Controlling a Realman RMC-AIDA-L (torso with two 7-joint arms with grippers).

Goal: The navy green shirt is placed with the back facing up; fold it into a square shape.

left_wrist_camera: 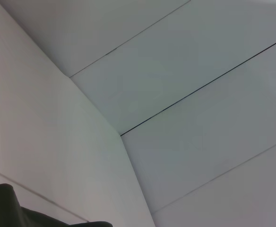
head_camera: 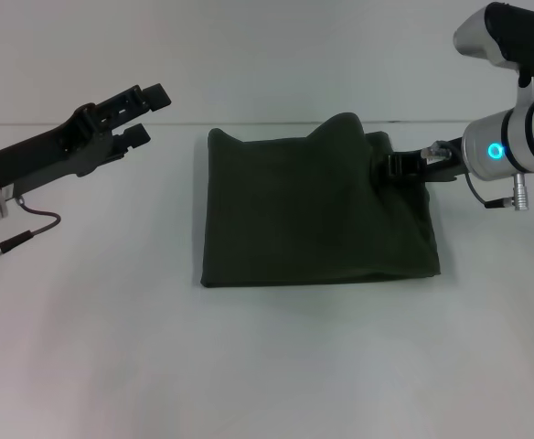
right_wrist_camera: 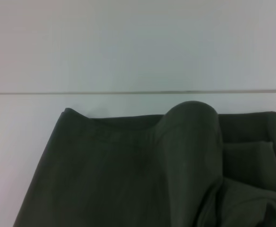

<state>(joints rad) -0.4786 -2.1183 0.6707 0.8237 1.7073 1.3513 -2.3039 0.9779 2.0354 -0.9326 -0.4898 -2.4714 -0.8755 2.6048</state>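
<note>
Left gripper (head_camera: 137,113): raised over the left part of the counter (head_camera: 267,366), near its far edge, fingers apart, holding nothing, well apart from the cloth.

Navy green shirt (head_camera: 304,215): folded into a rough rectangle, flat on the middle of the counter, plain side up; a rounded bump of cloth standing at its far edge, wrinkles gathered along its right side.

Right gripper (head_camera: 397,165): low at the shirt's far right corner, touching the fabric; whether the fingers are together or apart cannot be told, the tips being lost against the dark cloth.

Head view only: both arms and the whole outline of the shirt. Left wrist view: mostly pale wall panels and seams, with only a dark corner of the shirt (left_wrist_camera: 15,213) at the picture's edge; no fingers visible. Right wrist view: close look at the shirt (right_wrist_camera: 128,175), showing the bump at its far edge and layered folds beside it, not legible from the head view.
</note>
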